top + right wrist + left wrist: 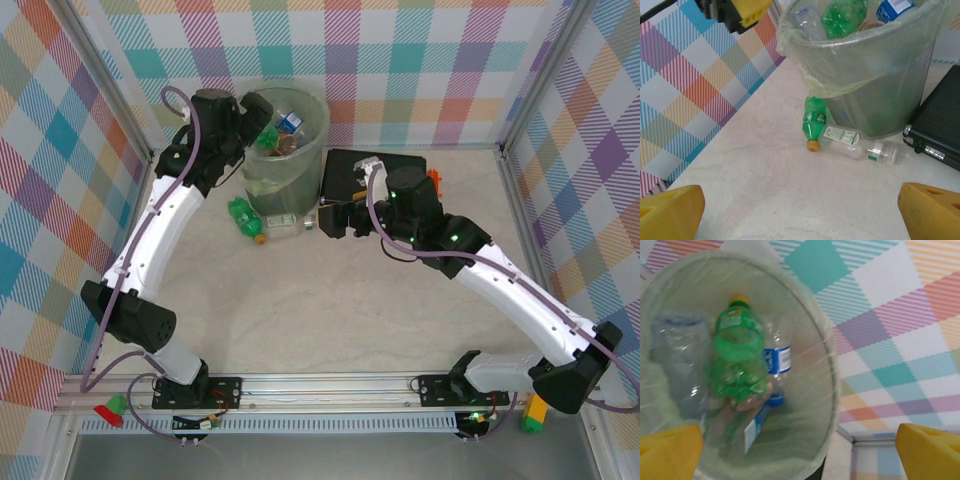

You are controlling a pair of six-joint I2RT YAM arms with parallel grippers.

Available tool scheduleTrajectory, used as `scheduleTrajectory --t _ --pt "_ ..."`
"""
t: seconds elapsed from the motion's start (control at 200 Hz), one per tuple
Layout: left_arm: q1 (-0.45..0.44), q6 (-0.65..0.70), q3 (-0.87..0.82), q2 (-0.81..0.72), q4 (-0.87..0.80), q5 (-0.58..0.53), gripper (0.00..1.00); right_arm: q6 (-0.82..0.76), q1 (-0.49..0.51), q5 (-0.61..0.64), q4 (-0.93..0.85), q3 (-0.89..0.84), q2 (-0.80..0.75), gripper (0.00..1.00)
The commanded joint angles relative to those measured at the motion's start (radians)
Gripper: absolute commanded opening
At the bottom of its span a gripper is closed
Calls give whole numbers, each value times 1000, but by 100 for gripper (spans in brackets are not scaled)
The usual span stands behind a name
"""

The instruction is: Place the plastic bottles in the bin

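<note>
**A:** Where is your left tool [800, 457]?

**B:** You have it above the mouth of the bin [832, 370]; its fingers are spread wide with nothing between them; a green bottle [737, 355] lies below on the other bottles inside; it's a sound place to stand open, since anything let go there falls within the rim.

**A:** And your right tool [800, 215]?

**B:** Wide open too, and empty; you hold it high over the table [765, 190], facing the bin's foot, where a second green bottle [813, 122] and a clear bottle [855, 145] lie close together; I'd judge those two are your next work; the clear one ends near the black case [940, 130], so approach from the open side.
</note>
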Motion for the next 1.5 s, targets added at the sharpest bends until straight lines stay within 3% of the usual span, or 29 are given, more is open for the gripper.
scheduleTrajectory --t 0.0,0.165,0.435,0.8,1.005,1.495 --pt "-9 85 -63 -121 -48 33 100 55 2 20 -12 24 40 99" --pt "-9 165 -171 -254 -113 43 100 150 -13 57 0 21 105 99" --pt "-9 311 -327 -455 -266 47 100 459 -44 29 89 -21 221 99" --pt "-9 346 -544 -693 -331 107 100 866 -29 94 222 -67 401 94" --pt "-9 365 -574 -756 -375 100 100 1034 -7 98 300 -48 520 92" --pt "-9 368 -589 -772 -437 32 99 1212 0 82 425 97 790 85"
